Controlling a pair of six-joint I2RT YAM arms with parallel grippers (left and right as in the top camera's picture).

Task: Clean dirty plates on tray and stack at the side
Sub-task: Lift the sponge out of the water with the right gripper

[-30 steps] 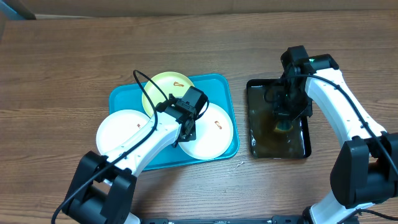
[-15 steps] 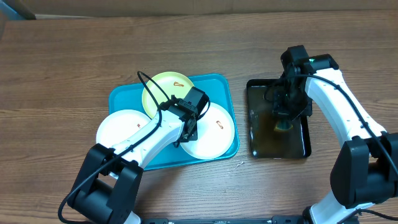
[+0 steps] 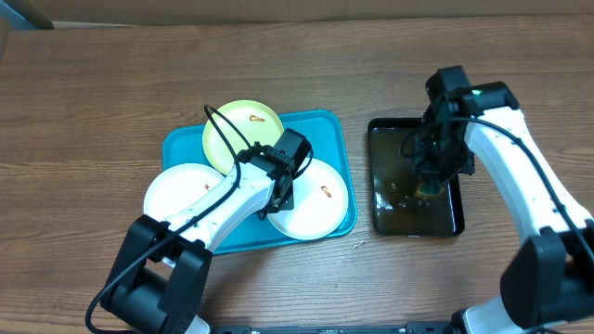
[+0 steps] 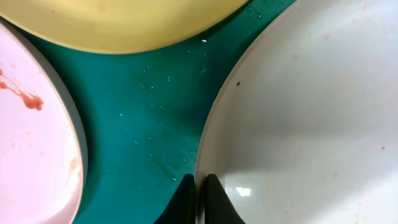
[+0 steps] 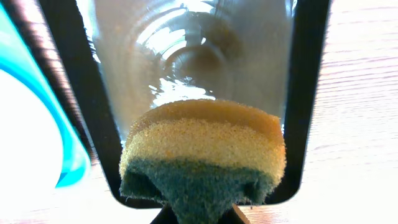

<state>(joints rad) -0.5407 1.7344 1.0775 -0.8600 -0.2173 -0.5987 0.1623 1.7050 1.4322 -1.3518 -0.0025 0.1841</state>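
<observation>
The turquoise tray [image 3: 186, 144] [image 4: 143, 112] holds three plates. A yellow-green plate [image 3: 237, 130] [image 4: 124, 25] lies at the back with a small smear. One white plate [image 3: 176, 197] [image 4: 31, 143], with a red smear, overhangs the tray's left edge. The other white plate [image 3: 325, 199] [image 4: 311, 124] lies at the right. My left gripper [image 3: 278, 198] [image 4: 199, 186] is shut on this right plate's left rim. My right gripper [image 3: 432, 181] [image 5: 199, 214] is shut on a yellow-and-green sponge [image 3: 428, 188] [image 5: 202, 149] over the black tray [image 3: 390, 218] [image 5: 308, 93].
The glossy black tray has liquid in it and stands right of the turquoise tray, a narrow strip of wooden table [image 3: 93, 93] between them. A small metal scrap [image 3: 357, 246] lies on the table in front of that strip. The left arm's cable [image 3: 215, 119] loops over the yellow-green plate.
My left jaws have closed on the white plate's rim. The yellow-green plate has slid slightly back and left. My right arm has shifted a little right with the sponge.
</observation>
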